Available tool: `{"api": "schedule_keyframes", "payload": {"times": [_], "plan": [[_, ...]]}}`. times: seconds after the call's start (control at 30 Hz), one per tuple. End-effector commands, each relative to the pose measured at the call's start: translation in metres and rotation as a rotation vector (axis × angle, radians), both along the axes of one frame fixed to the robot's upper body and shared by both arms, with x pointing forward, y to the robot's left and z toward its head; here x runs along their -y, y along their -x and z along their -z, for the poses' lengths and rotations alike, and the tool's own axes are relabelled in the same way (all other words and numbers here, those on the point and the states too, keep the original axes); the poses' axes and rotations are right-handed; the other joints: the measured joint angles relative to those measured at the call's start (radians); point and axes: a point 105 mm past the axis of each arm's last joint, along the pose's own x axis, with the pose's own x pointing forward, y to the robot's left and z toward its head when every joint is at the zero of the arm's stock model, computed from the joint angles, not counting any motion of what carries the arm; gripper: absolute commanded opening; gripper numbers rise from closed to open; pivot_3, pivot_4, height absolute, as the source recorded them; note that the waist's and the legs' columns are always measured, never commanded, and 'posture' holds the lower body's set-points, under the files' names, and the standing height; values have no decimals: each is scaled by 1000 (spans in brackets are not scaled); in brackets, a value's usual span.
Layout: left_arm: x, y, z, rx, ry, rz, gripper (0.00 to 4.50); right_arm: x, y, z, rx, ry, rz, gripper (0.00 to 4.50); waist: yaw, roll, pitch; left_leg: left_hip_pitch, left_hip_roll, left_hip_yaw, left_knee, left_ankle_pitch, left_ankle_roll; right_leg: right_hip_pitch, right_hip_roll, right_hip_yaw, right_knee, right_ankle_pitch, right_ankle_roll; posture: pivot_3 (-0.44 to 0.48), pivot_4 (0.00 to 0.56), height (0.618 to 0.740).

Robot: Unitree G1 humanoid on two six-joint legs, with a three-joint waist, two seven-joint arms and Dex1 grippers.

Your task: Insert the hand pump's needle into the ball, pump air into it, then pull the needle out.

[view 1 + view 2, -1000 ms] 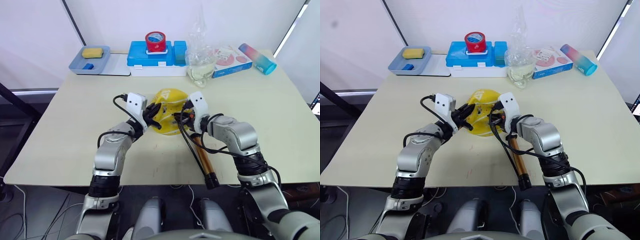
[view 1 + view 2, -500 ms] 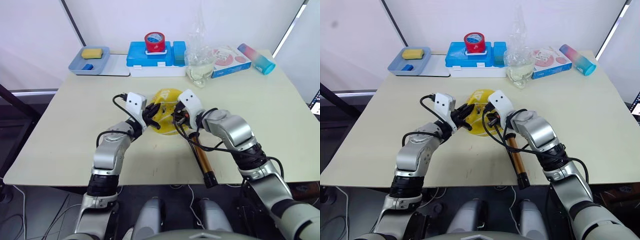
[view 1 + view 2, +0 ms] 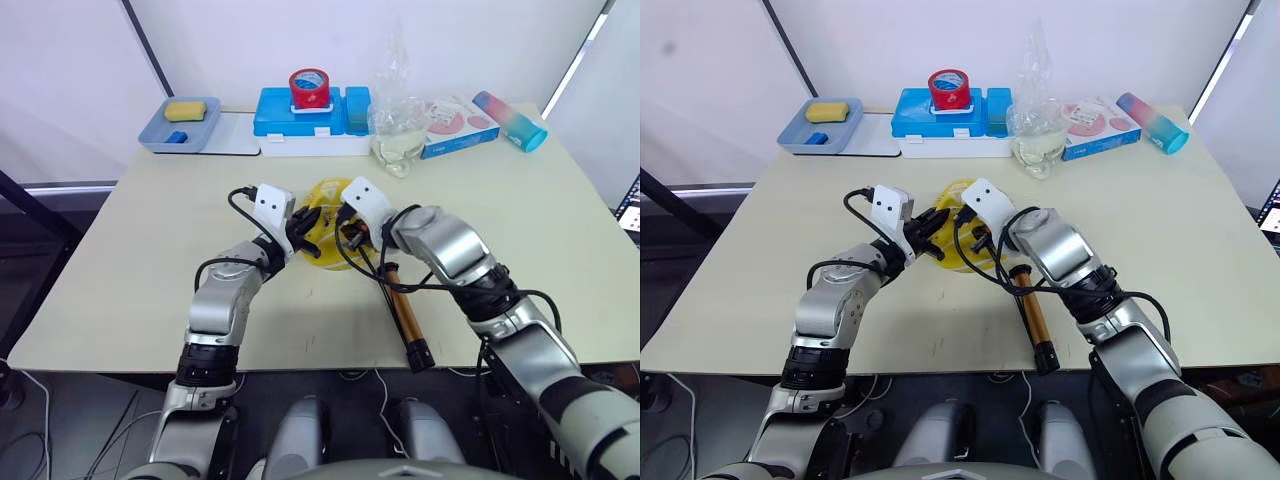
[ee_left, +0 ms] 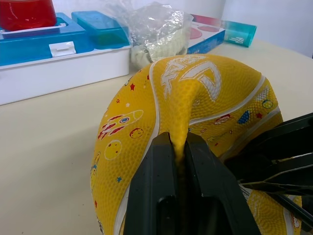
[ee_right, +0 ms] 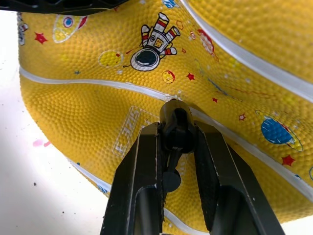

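Ball (image 3: 325, 236) sitting mid-table (image 3: 150, 290), squashed and dented. My left claw (image 4: 178, 147) pinching fold of ball skin tight, at ball's 9 o'clock. My right claw (image 5: 177, 142) squeezing black needle (image 5: 175, 128) fitting, tip pressing against ball's white seam, at ball's 3 o'clock. Pump (image 3: 404, 312) lying on table at ball's 5 o'clock, hose looping up to right claw.

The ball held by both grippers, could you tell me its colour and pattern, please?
The ball is yellow with white seams and small space prints, clearest in the right wrist view.
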Motion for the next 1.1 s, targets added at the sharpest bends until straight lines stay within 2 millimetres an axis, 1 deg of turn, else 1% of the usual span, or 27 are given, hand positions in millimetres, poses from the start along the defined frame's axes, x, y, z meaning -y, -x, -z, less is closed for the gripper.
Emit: {"api": "schedule_keyframes", "payload": {"times": [0.03, 0.23, 0.4, 0.7, 1.1], "plan": [[24, 10, 41, -158, -14, 92, 0, -7, 1, 16, -33, 39, -11, 359, -2, 1, -4, 0, 0, 0, 0, 0, 0, 0, 0, 0, 0, 0, 0, 0, 150, 739], [27, 8, 40, -157, 5, 88, 0, -10, 1, 23, -50, 63, -28, 359, -6, 6, -12, 1, 0, 0, -1, -2, -4, 0, 0, 0, 0, 0, 0, 0, 150, 739], [25, 7, 40, -159, 33, 73, 0, -14, 1, 30, -56, 92, -49, 359, -11, 6, -17, 2, 0, 0, -1, -2, -4, 2, 0, 0, 0, 0, 0, 0, 150, 739], [25, 10, 43, -187, 101, 76, 0, -21, -1, 37, -69, 108, -58, 359, -23, 7, -24, 3, 0, -1, -2, -3, -4, 2, 0, 0, 0, 0, -1, 0, 150, 739], [25, 12, 45, -206, 123, 96, 0, -32, 0, 46, -81, 136, -79, 359, -27, 8, -34, 6, 1, -1, -5, -3, -5, 1, -1, -1, 0, -1, -2, 0, 150, 739]]}}
